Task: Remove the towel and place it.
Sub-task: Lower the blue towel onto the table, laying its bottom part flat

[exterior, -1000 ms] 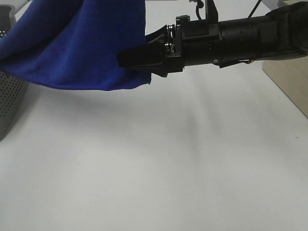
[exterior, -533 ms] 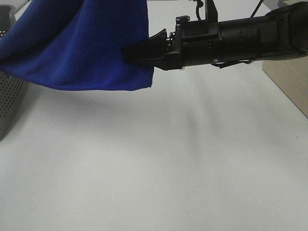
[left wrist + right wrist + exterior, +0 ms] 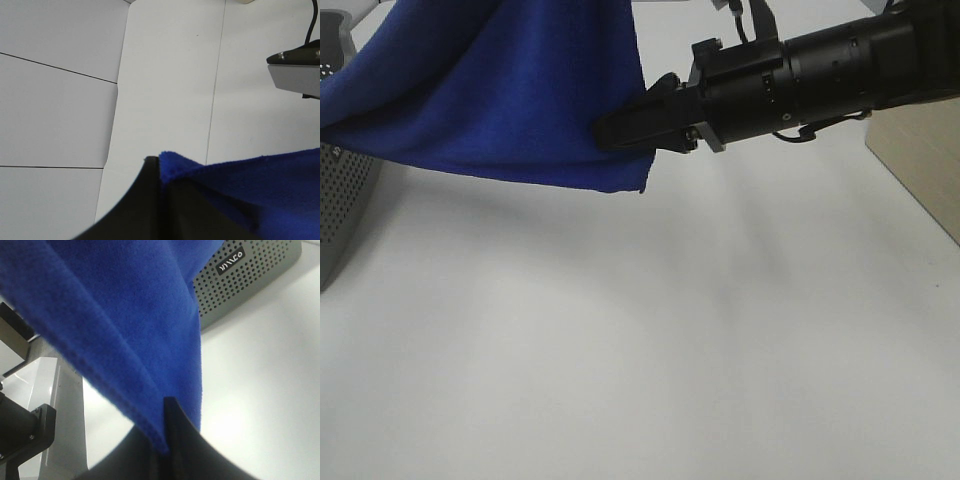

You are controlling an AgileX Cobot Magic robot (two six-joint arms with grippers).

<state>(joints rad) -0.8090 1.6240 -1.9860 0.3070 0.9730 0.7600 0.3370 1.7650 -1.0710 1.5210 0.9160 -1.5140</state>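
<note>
The royal-blue plush towel point(image 3: 500, 90) hangs spread in the air at the upper left of the high view, above the white table. My right gripper point(image 3: 610, 130) reaches in from the right and is shut on the towel's right edge. In the right wrist view the towel's stitched edge point(image 3: 115, 340) is pinched between the black fingers point(image 3: 172, 440). My left gripper point(image 3: 160, 167) is out of the high view; its wrist view shows it shut on another edge of the towel point(image 3: 260, 185).
A grey perforated box point(image 3: 338, 200) stands at the table's left edge and also shows in the right wrist view point(image 3: 245, 275). A wooden board point(image 3: 920, 170) sits at the right edge. The white table point(image 3: 650, 350) spreads below.
My right gripper closed on the towel's right edge.
</note>
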